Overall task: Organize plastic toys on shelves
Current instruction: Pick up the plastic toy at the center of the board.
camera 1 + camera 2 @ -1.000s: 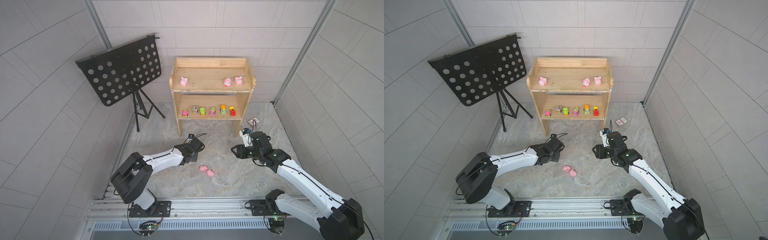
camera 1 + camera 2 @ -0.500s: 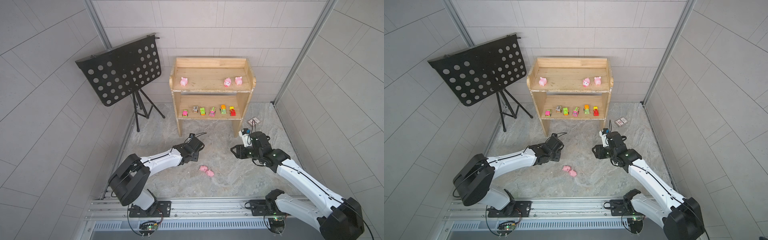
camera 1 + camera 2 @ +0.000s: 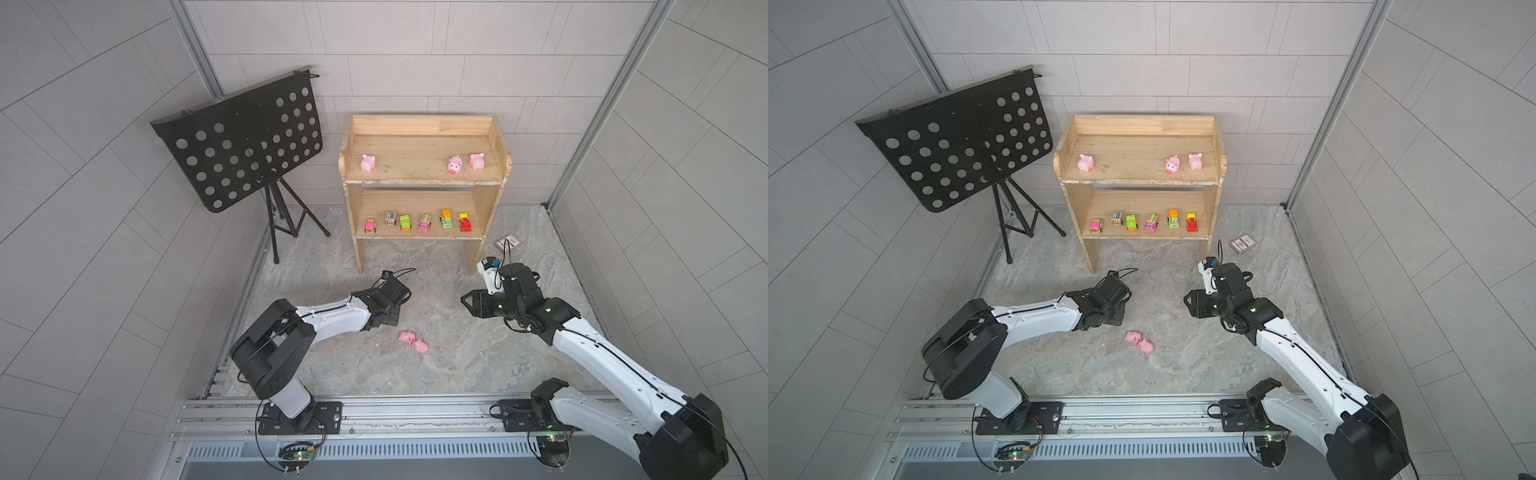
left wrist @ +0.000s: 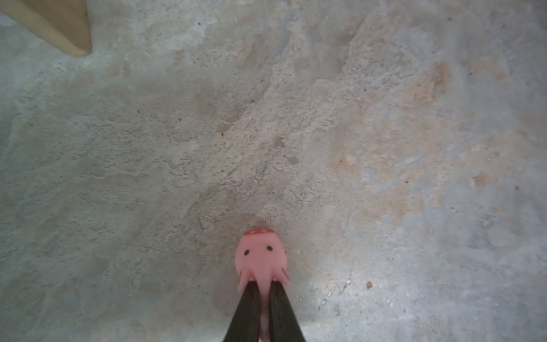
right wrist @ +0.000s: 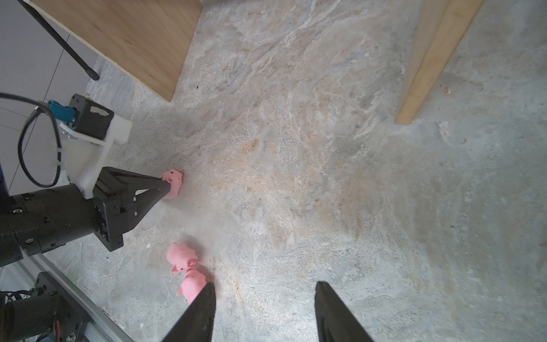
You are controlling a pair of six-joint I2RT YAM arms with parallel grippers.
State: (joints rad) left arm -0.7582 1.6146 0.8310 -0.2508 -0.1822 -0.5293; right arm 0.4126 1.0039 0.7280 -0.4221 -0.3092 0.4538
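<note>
My left gripper [image 4: 264, 283] is shut on a small pink pig [image 4: 262, 256], low over the stone floor; in the right wrist view that pig [image 5: 175, 184] sticks out past the narrow fingertips. From above, the left gripper [image 3: 391, 319] hides it. Two more pigs [image 3: 413, 341] lie touching on the floor between the arms, also in the right wrist view [image 5: 181, 258]. My right gripper [image 5: 263, 285] hangs open and empty near them. The wooden shelves [image 3: 424, 181] hold three pigs [image 3: 455, 165] on top and several toy vehicles [image 3: 424, 223] on the lower board.
A black perforated music stand [image 3: 245, 141] on a tripod stands left of the shelves. A flat card packet [image 3: 509, 241] lies on the floor by the right shelf leg. Tiled walls close in both sides, and a metal rail [image 3: 374, 411] runs along the front.
The left jaws have closed onto the pig, with the arm barely shifting. The right arm and the floor pigs have not moved.
</note>
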